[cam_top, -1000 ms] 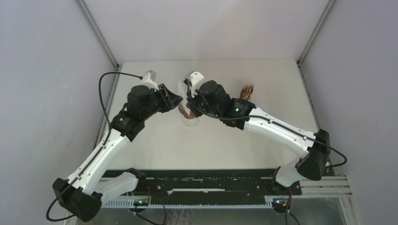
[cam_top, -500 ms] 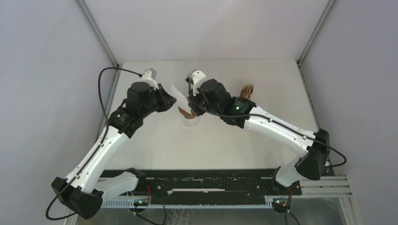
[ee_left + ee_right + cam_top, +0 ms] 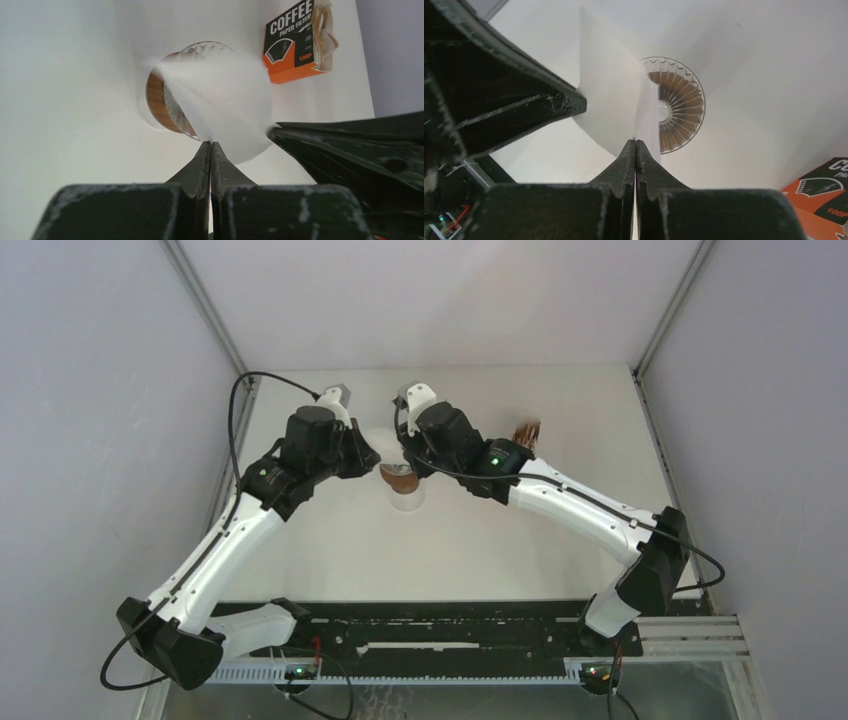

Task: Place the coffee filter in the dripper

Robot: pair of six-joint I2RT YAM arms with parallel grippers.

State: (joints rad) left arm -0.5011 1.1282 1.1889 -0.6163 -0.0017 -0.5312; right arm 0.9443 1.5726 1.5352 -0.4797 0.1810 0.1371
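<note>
Both grippers are shut on the white paper coffee filter [image 3: 225,95], each pinching one edge, and hold it in the air above the dripper. My left gripper [image 3: 210,144] grips its near edge; my right gripper [image 3: 635,142] grips the other edge, where the filter [image 3: 611,100] spreads open between them. The brown ribbed dripper [image 3: 679,107] sits in a clear glass cup below, partly hidden by the paper. In the top view the filter [image 3: 384,443] hangs between the two grippers over the dripper [image 3: 401,479].
An orange coffee filter box [image 3: 295,42] with brown-edged filters lies to the right of the dripper; it also shows in the top view [image 3: 526,432] and the right wrist view [image 3: 824,195]. The two arms' wrists are close together over the table's back middle.
Both grippers have barely moved, keeping the filter over the dripper. The left gripper has turned a little.
</note>
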